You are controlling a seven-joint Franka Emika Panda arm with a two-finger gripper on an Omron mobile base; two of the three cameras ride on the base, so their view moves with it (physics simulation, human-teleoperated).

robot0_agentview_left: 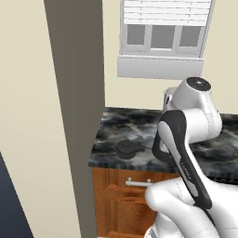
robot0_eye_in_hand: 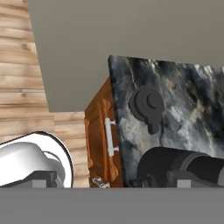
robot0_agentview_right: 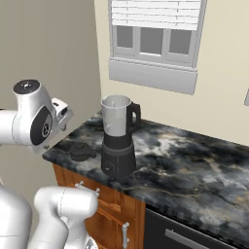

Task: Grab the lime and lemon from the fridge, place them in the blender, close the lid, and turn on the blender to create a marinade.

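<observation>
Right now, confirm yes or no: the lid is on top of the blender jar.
No: in the right base view the lid lies on the dark counter beside the blender, whose jar top stands open.

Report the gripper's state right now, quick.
Gripper: open, holding nothing; it sits off the counter's front edge, the hand view looking across at the lid lying on the counter by the blender.

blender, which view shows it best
The right base view: the whole blender stands unobstructed on the counter, clear jar open-topped, dark base below, the lid lying beside it. In the left base view the arm hides all but a bit of the jar. The hand view catches just its dark base.
</observation>
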